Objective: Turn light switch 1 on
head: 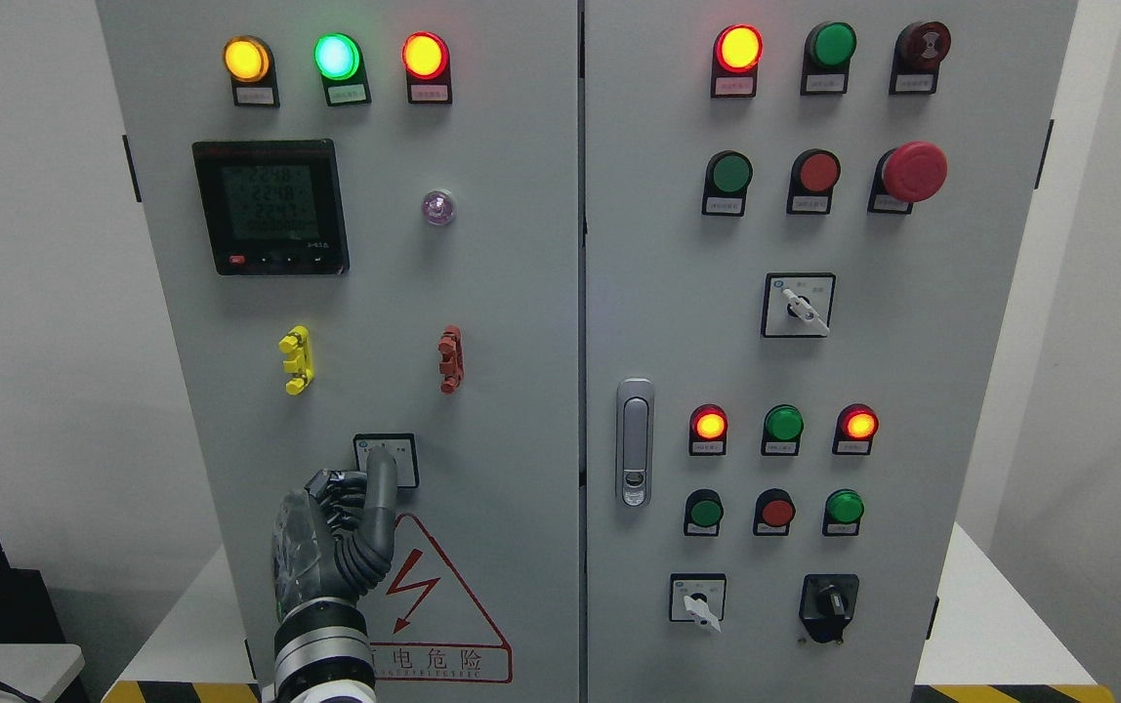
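Fingers of your left hand are mostly curled, gripping nothing, one grey digit extended against the small black-framed white rotary switch low on the grey metal cabinet door. Expect a stiff, rigid knob; pinch its sides and twist.

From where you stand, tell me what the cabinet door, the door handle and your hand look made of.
Cabinet door: probably painted sheet metal, flat matte grey.
Door handle: looks like metal, silvery with a soft sheen.
Left hand: dark segmented fingers, likely plastic or rubber; glossy cover on the back; shiny metallic wrist ring.
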Controlling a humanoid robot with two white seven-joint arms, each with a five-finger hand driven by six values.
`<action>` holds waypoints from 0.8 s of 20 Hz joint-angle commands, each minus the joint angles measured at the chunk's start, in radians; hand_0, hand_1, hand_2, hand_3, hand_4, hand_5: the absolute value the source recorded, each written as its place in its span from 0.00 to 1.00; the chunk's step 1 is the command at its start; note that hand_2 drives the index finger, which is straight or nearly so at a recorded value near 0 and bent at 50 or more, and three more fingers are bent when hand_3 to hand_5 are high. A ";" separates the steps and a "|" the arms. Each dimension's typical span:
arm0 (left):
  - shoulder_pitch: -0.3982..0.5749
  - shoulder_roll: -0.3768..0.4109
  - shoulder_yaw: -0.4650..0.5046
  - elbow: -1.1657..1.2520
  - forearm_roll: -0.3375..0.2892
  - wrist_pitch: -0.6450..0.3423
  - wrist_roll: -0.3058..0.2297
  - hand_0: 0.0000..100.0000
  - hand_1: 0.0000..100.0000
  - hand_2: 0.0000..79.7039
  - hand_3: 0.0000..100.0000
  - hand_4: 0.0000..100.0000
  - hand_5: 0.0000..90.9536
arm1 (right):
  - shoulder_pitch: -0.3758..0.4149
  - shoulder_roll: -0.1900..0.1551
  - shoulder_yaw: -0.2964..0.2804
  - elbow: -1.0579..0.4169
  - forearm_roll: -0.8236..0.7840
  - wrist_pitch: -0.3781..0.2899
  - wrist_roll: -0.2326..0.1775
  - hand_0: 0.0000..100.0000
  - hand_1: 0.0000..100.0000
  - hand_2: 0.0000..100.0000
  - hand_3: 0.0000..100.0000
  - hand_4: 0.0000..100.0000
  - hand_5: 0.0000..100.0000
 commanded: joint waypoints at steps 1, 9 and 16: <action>-0.001 0.000 -0.003 0.013 0.000 0.000 -0.001 0.47 0.28 0.62 0.75 0.85 0.97 | -0.001 0.001 0.017 0.000 -0.025 -0.001 -0.001 0.12 0.39 0.00 0.00 0.00 0.00; -0.001 0.000 -0.001 0.014 0.000 0.000 -0.004 0.47 0.29 0.58 0.76 0.85 0.97 | 0.001 -0.001 0.017 0.000 -0.025 -0.001 -0.001 0.12 0.39 0.00 0.00 0.00 0.00; -0.009 0.000 -0.001 0.019 0.000 0.000 -0.008 0.48 0.29 0.56 0.77 0.86 0.97 | -0.001 -0.001 0.017 0.000 -0.025 0.001 -0.001 0.12 0.39 0.00 0.00 0.00 0.00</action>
